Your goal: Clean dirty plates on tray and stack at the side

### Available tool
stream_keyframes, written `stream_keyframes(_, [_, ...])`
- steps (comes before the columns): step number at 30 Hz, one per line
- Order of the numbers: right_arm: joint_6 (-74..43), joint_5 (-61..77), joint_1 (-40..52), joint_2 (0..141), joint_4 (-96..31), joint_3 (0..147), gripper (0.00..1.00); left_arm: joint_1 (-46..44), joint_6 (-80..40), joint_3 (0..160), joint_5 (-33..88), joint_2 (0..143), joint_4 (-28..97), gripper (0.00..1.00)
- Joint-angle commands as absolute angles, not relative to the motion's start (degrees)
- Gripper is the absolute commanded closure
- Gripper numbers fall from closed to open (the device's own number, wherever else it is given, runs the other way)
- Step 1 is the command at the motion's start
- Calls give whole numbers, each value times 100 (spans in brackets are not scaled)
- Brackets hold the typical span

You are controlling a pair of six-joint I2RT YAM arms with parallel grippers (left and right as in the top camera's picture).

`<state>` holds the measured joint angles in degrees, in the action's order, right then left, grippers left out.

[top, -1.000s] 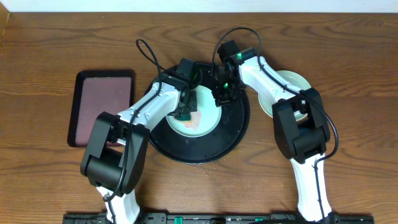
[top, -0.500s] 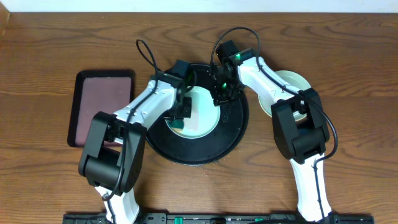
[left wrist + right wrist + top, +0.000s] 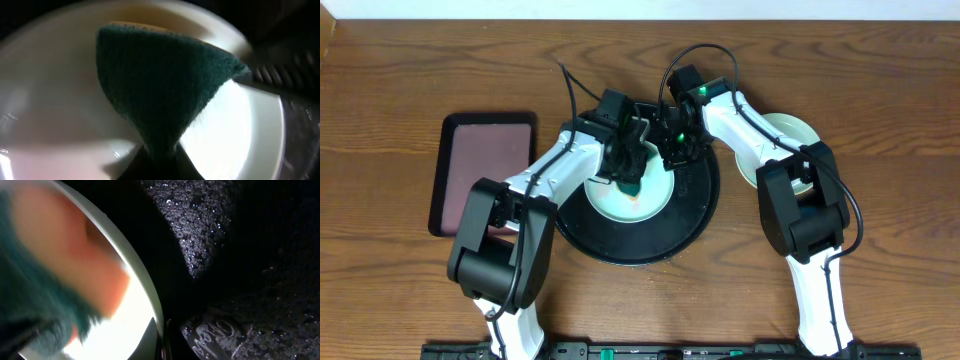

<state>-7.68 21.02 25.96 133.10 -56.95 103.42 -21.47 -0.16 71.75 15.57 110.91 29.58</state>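
Two white robot arms meet over the large round glossy black tray (image 3: 695, 212), which sits mid-table on the brown wooden table (image 3: 890, 260). One small round mint plate (image 3: 615, 205) lies inside the tray, left of its centre, and it is the only plate seen there.

The left gripper (image 3: 628, 166) reaches down over the upper part of this plate with its fingers pinched narrowly on a dark green scouring sponge (image 3: 634, 181). In the left wrist view the sponge (image 3: 160, 85) fans out from the fingertips and covers much of the pale plate surface (image 3: 45, 105). An orange-red smear (image 3: 636, 198) shows on the plate just below the sponge.

The right gripper (image 3: 676, 150) sits at the plate's right rim, over the tray floor. Its wrist view shows the white plate rim (image 3: 145, 295) curving past the wet, droplet-speckled black tray (image 3: 240, 240), with the blurred orange and teal sponge (image 3: 30, 315) beyond. Whether these fingers clamp the rim or merely straddle it cannot be told.

Another pale round plate (image 3: 788, 128) rests on the table right of the tray, partly under the right arm. A rectangular maroon tray with a black rim (image 3: 485, 165) lies to the left, close by.
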Motion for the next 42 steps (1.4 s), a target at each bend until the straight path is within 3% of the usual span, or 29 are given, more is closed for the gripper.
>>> stream_keyframes(1, [-873, 1695, 2609, 13443, -5760, 10204, 99, -2123, -456, 7133, -32, 11209, 2729, 93])
stream_keyframes(7, [-873, 1656, 2620, 13443, -5754, 10204, 99, -2008, -1293, 7214, -1382, 11135, 3013, 93])
stream_keyframes(19, [-897, 1651, 2620, 13443, -5760, 10204, 99, -1664, -1538, 7808, -1463, 9988, 4606, 93])
stream_keyframes(30, [-1249, 1625, 2641, 13244, -5763, 10206, 99, -217, -1535, 7885, -1138, 9098, 5454, 93])
stream_keyframes(42, [-1334, -1037, 3232, 11631, -5837, 10206, 99, 801, -1535, 7861, -342, 9100, 5511, 93])
